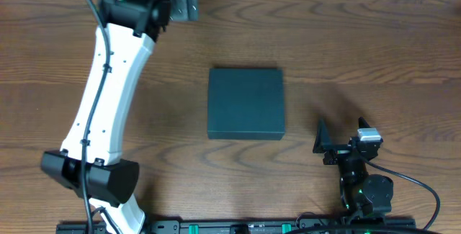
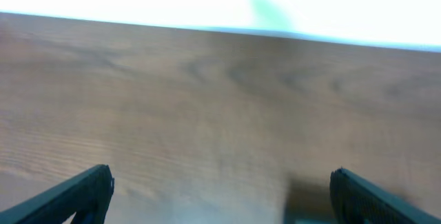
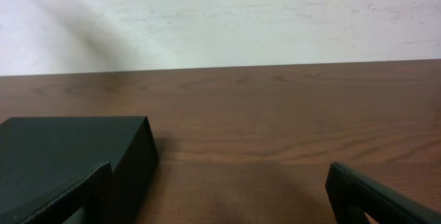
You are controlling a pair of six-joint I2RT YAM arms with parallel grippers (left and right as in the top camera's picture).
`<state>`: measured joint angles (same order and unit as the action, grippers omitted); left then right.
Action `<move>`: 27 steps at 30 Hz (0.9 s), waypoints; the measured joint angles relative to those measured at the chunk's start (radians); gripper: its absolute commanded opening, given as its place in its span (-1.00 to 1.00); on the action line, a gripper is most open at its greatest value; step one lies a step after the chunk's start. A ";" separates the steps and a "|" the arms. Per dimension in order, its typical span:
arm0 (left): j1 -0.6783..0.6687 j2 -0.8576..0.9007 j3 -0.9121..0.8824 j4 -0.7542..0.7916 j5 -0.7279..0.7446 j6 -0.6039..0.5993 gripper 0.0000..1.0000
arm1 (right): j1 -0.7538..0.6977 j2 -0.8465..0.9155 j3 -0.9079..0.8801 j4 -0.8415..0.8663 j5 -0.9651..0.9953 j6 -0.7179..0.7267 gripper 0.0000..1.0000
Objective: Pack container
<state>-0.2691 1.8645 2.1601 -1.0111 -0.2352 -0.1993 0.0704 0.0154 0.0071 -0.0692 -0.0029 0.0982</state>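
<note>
The container (image 1: 245, 103) is a dark teal-black rectangular box lying flat at the middle of the table with its lid shut. It also shows at the left of the right wrist view (image 3: 69, 148). My left gripper (image 1: 186, 2) is far from it, near the table's far edge, open and empty, with only bare wood between its fingers (image 2: 220, 189). My right gripper (image 1: 342, 137) is low to the right of the box near the front edge, open and empty (image 3: 217, 189). Its left finger lies close to the box's right side.
The wooden table (image 1: 374, 47) ends at a far edge against a white wall (image 3: 241, 17). My white left arm (image 1: 108, 97) stretches over the table's left part. The arm bases stand along the front edge (image 1: 238, 227). No hand tools are in view.
</note>
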 measured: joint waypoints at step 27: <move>0.260 -0.927 -0.739 0.624 -0.026 0.127 0.97 | 0.000 0.000 0.000 0.001 0.000 0.000 0.99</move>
<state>-0.0090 0.9375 1.4208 -0.3866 -0.2607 -0.0723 0.0704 0.0154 0.0071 -0.0685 -0.0025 0.0982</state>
